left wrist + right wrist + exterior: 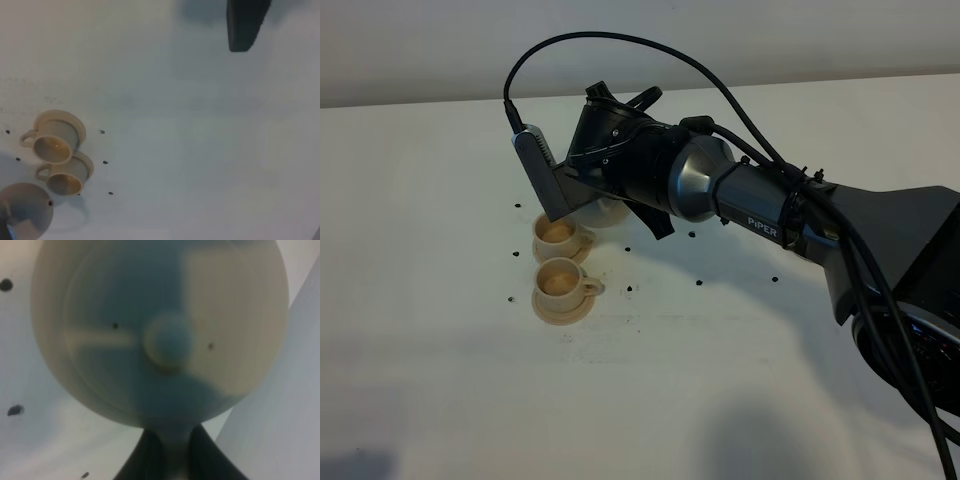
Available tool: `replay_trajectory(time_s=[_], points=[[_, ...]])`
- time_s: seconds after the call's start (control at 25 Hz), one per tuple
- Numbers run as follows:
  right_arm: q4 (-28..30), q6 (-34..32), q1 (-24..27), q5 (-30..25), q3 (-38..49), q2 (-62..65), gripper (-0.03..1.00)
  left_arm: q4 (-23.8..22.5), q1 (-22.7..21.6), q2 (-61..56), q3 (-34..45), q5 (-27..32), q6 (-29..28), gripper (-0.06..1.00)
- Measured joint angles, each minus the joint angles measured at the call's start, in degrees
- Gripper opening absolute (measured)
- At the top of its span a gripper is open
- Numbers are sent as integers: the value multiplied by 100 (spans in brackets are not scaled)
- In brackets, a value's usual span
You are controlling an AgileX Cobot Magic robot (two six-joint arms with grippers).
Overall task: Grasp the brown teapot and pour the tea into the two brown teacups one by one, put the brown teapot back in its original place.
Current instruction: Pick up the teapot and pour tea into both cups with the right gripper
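The brown teapot [160,330] fills the right wrist view, lid and knob facing the camera. My right gripper [175,462] is shut on its handle, one dark finger on each side. In the high view the right arm [650,170] reaches across to the left and hides most of the teapot; only a pale edge [607,212] shows just behind the two brown teacups. Far teacup [558,238] and near teacup [563,284] stand one behind the other on saucers, insides brownish. The left wrist view shows both teacups [54,141] [67,175] and one dark finger [245,25] of my left gripper, far from them.
The white table [740,380] carries small dark specks [630,290] around the cups. A round pale shape in shadow [25,212] lies beside the cups in the left wrist view; I cannot tell whether it is the teapot or its disc. A black cable [620,45] loops above the arm.
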State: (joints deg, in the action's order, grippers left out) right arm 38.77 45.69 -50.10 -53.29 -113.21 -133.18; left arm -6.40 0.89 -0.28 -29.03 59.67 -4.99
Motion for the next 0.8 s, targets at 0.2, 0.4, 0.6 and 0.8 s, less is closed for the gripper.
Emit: replay_trajectory(time_s=[0.2, 0.4, 0.6, 0.8], points=[[88, -6, 0, 144, 0, 0, 13, 0, 0, 0, 0, 0, 0, 61], [169, -10, 0, 233, 0, 0, 13, 0, 0, 0, 0, 0, 0, 61], [301, -10, 0, 391, 0, -5, 13, 0, 0, 0, 0, 0, 0, 61], [418, -4, 0, 536, 0, -5, 13, 0, 0, 0, 0, 0, 0, 61]])
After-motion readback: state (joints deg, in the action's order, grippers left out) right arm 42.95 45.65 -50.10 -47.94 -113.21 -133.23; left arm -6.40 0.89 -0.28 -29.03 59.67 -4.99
